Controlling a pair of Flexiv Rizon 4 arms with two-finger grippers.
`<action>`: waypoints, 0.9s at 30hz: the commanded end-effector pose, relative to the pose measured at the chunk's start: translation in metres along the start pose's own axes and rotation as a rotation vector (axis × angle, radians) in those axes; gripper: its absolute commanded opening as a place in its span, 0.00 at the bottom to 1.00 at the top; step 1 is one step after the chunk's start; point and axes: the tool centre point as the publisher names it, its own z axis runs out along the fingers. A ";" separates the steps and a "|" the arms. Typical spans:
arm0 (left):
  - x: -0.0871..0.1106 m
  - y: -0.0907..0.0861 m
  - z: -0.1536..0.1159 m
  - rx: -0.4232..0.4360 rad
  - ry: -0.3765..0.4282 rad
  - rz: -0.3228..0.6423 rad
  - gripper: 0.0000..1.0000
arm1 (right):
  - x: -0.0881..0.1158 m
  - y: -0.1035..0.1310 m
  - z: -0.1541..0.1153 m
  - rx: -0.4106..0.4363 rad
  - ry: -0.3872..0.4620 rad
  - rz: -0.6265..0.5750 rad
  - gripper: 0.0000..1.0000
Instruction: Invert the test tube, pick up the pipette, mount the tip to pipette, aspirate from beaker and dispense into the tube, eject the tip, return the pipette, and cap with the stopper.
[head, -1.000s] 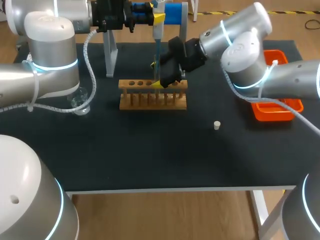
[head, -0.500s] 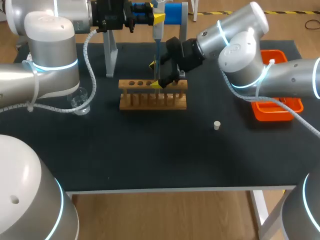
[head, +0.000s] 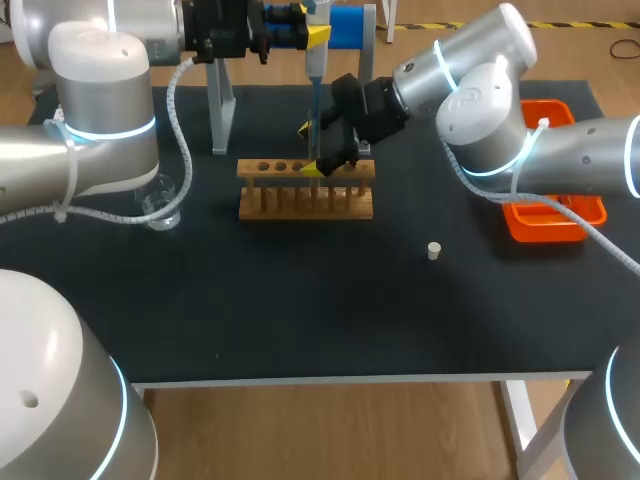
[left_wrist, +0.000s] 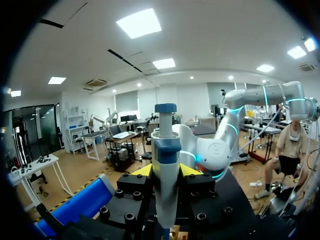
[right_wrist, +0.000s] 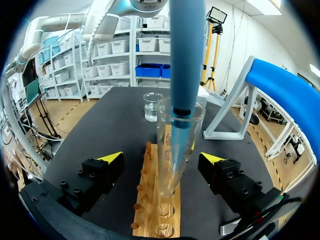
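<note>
My left gripper (head: 312, 38) (left_wrist: 165, 172) is shut on the blue-and-white pipette (head: 314, 72) (left_wrist: 166, 150), held upright above the wooden rack (head: 305, 190) (right_wrist: 157, 212). The pipette's tip (right_wrist: 181, 135) reaches down into the mouth of a clear test tube (right_wrist: 174, 160) standing upright in the rack. My right gripper (head: 312, 148) (right_wrist: 162, 159) stands open around that tube, its fingertips (right_wrist: 112, 158) well clear on either side. Left of the rack is a glass beaker (head: 160, 205) (right_wrist: 152, 106). A small white stopper (head: 434, 250) lies on the mat to the rack's right.
An orange tray (head: 555, 225) sits at the table's right edge, partly under my right arm. A metal stand with a blue holder (head: 345, 25) rises behind the rack. The black mat (head: 320, 300) in front of the rack is bare.
My right gripper shifted only slightly, then held still. The left arm and the pipette have not moved.
</note>
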 end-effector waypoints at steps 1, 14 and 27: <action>0.002 -0.005 0.001 -0.010 -0.004 0.003 0.00 | -0.001 0.000 -0.001 0.003 0.002 0.001 1.00; 0.006 -0.025 0.000 -0.022 -0.010 0.034 0.00 | -0.001 0.000 -0.001 0.003 0.002 0.001 1.00; 0.014 -0.045 -0.002 -0.027 -0.020 0.064 0.00 | -0.001 0.000 -0.001 0.003 0.002 0.001 1.00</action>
